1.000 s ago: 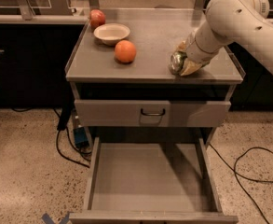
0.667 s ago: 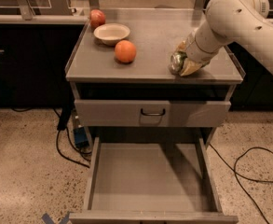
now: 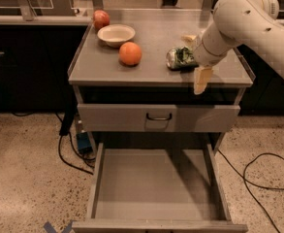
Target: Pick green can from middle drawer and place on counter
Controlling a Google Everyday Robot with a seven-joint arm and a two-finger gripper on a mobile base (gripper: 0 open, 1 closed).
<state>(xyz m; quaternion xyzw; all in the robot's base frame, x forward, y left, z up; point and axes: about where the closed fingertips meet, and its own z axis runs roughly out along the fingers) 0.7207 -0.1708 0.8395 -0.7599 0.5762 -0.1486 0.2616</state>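
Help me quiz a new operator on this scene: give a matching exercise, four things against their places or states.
Things:
1. green can
2. orange
3. middle drawer
4. pincer

Places or states:
A. pulled open, below the counter
B. lying on its side on the counter's right part
C. open, straddling the can near the counter's right front
D. just in front of the white bowl

Pairs: 1-B, 2-D, 3-A, 4-C

The green can [image 3: 180, 58] lies on its side on the counter [image 3: 151, 33].
Dented, silver end facing left, near the right front edge, between the gripper's [image 3: 192, 63] spread fingers; the middle drawer [image 3: 156, 183] stands pulled out.
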